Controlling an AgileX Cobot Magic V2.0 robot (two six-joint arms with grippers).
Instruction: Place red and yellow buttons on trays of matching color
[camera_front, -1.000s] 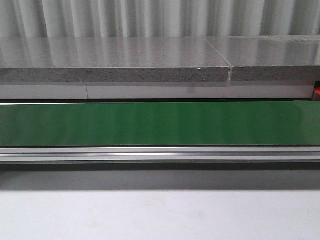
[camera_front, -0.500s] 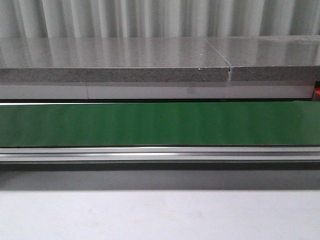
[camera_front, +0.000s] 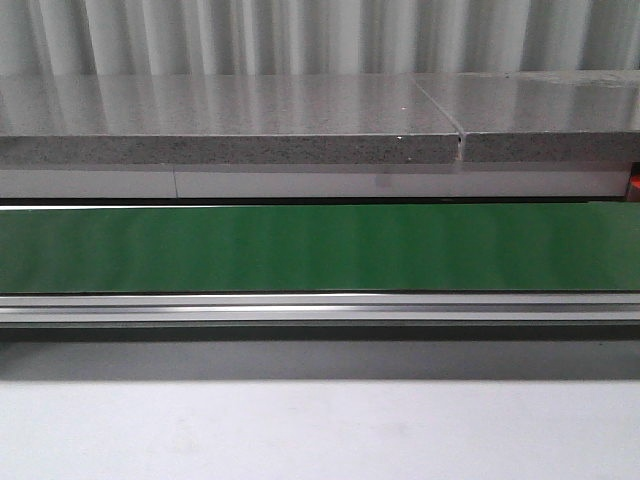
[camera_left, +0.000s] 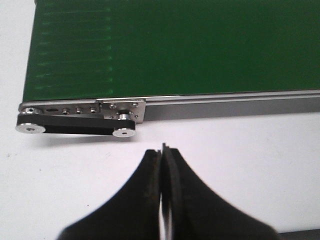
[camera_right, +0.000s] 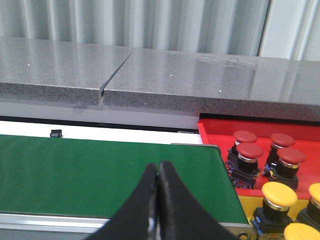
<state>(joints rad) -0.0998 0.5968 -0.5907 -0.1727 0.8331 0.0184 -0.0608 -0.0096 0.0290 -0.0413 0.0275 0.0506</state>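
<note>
In the right wrist view several red buttons stand on the red tray, and yellow buttons stand on the yellow tray beside it, both just past the end of the green belt. My right gripper is shut and empty, hanging over that belt end. My left gripper is shut and empty above the white table near the belt's other end. In the front view neither gripper appears, and the green belt carries no buttons.
A grey stone ledge runs behind the belt, with a corrugated wall behind it. An aluminium rail edges the belt's near side. A black link with silver rollers sticks out at the belt's left end.
</note>
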